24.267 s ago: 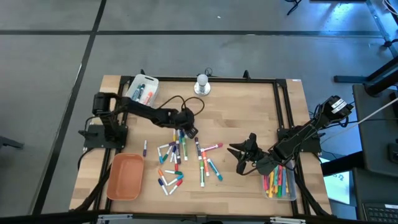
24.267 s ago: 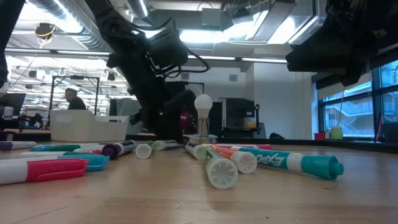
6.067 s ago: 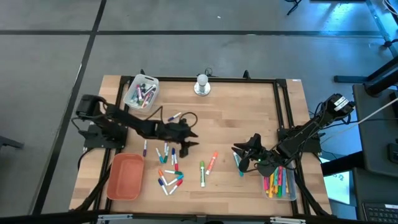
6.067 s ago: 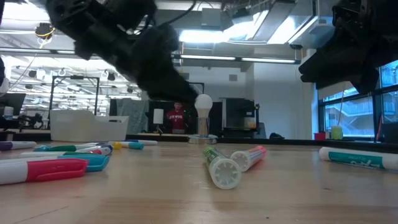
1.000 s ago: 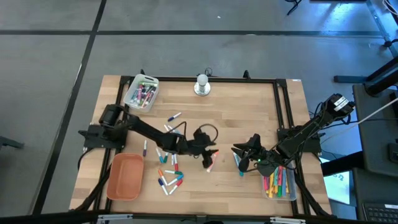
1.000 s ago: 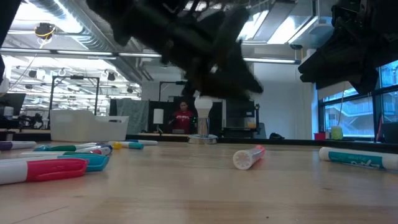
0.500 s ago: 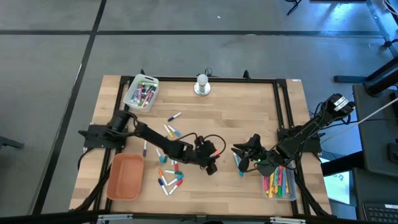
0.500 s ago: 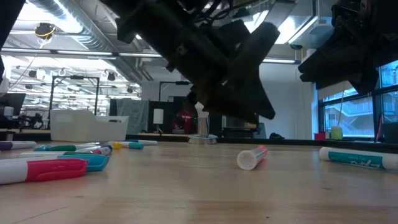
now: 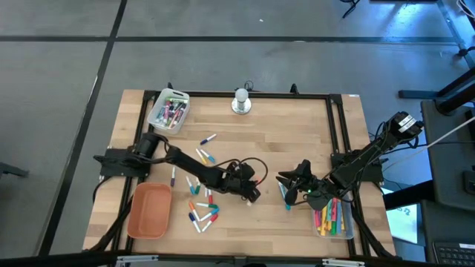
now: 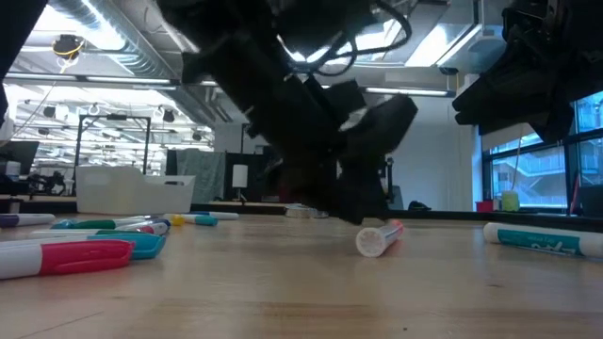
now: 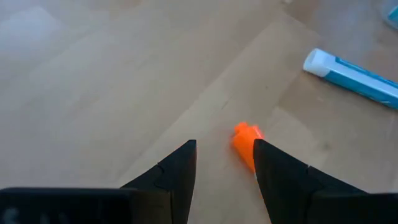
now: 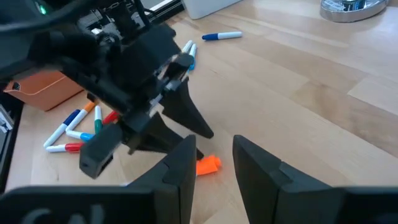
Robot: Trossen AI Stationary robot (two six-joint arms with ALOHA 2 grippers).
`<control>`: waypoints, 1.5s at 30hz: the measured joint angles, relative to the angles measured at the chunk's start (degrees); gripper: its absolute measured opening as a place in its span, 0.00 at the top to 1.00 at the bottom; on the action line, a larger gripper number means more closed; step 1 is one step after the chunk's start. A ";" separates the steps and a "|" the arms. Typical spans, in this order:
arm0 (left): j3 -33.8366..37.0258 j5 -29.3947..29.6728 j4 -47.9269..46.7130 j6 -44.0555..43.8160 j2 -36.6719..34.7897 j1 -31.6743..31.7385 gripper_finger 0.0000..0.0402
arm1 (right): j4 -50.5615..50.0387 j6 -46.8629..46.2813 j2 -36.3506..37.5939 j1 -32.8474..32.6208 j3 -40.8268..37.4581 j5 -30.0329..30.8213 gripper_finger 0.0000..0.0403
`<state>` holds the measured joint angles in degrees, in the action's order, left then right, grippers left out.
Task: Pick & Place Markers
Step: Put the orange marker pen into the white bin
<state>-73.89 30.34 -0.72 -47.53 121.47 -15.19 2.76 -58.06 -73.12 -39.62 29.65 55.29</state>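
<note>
Jaws of the left gripper [image 9: 251, 194] stand parted over the table's middle in the high view, beside the loose markers [image 9: 200, 200]. Low view: an orange marker [image 10: 377, 237] lies on the wood. Left wrist view — its orange cap [image 11: 245, 140] shows beside one finger, ungrasped. Light, stiff and round, it would likely roll, so grip mid-barrel. Right gripper [image 12: 214, 163] waits nearby, parted, empty.

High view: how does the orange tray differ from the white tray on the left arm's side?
Colour: the orange tray is orange, the white tray is white.
Content: the orange tray shows nothing inside, the white tray holds many markers.
Place: the orange tray lies low in the high view, the white tray higher up.
Both are shallow, rounded rectangles.
</note>
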 joint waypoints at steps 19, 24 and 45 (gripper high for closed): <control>-0.37 -2.03 -7.98 8.99 1.24 0.40 0.76 | -0.04 0.02 0.00 0.00 0.01 0.00 0.74; -0.19 -1.88 -7.25 9.84 1.24 0.40 0.83 | -0.04 0.02 0.00 0.00 0.00 0.00 0.74; 0.07 2.83 8.14 15.32 0.44 -3.51 0.53 | -0.28 -0.20 0.00 0.00 0.00 -0.02 0.74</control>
<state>-73.82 33.17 7.42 -32.21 121.92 -18.70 2.48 -58.26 -73.12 -39.62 29.65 55.27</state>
